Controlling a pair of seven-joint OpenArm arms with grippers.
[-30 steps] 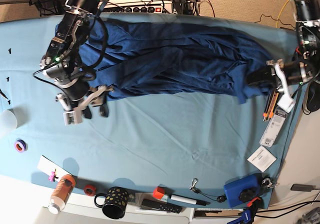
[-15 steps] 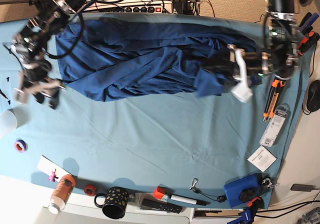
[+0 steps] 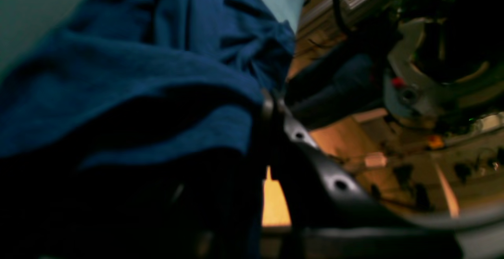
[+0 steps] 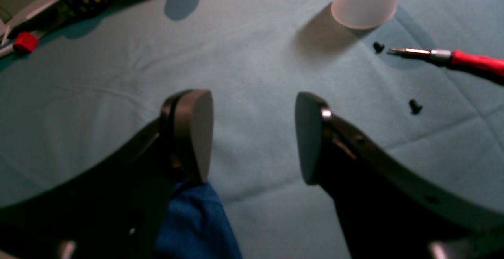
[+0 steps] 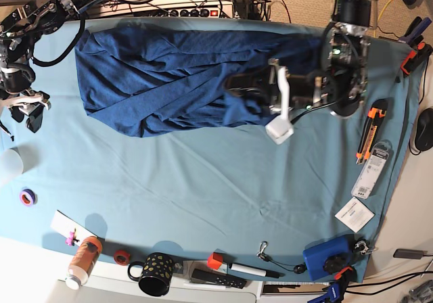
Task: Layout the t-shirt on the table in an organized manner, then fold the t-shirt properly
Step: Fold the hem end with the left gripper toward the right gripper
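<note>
The t-shirt (image 5: 176, 80) is lying bunched and creased along the table's (image 5: 216, 181) far edge. The left gripper (image 5: 270, 93) is pinching its end, jaws closed on cloth. The right gripper (image 4: 252, 137) is hanging open and empty over bare cloth. Probably mid-fold; smoothing and further folds look left.

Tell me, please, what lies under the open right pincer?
Under the right pincer: bare light teal tablecloth; the dark navy fabric t-shirt's edge peeks beside its finger. Anything beneath the fingers is covered.

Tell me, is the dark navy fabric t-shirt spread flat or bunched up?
Bunched up: the dark navy fabric t-shirt lies in creased, overlapping folds, one end pinched in the left gripper.
</note>
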